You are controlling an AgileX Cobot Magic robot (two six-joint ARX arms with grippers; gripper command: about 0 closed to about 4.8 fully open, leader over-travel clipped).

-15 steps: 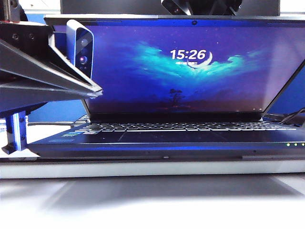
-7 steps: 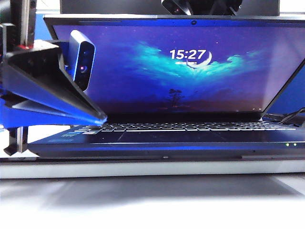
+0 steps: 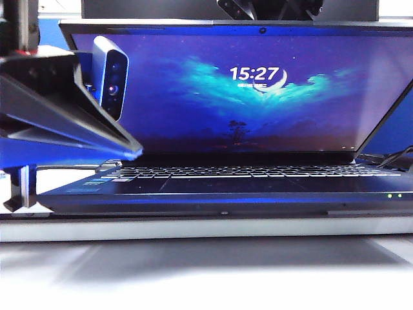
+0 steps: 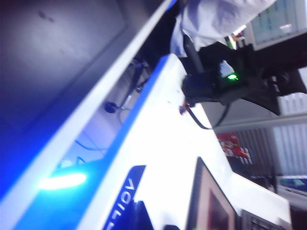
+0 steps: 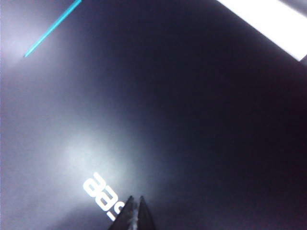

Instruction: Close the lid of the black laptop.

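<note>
The black laptop (image 3: 245, 184) stands open on the table, facing the exterior camera. Its lid (image 3: 258, 90) is upright with the screen lit and showing 15:27. My left gripper (image 3: 137, 152) hangs as a dark wedge in front of the lid's left part, just above the keyboard's left end, with its fingers meeting at one tip. In the left wrist view only a blurred dark fingertip (image 4: 143, 213) shows. My right gripper (image 5: 135, 203) is shut, its tips close against the lid's smooth dark back (image 5: 192, 96) beside white lettering. Part of that arm (image 3: 271, 6) shows above the lid's top edge.
A white table (image 3: 206, 271) runs in front of the laptop. A black cable (image 3: 393, 158) lies at the right. In the left wrist view a black arm part with a green light (image 4: 231, 76) stands over the white surface (image 4: 163, 143), with cables beside it.
My left gripper has dropped lower in front of the screen, its tip now near the keyboard. The clock went from 15:26 to 15:27. The lid's angle looks the same.
</note>
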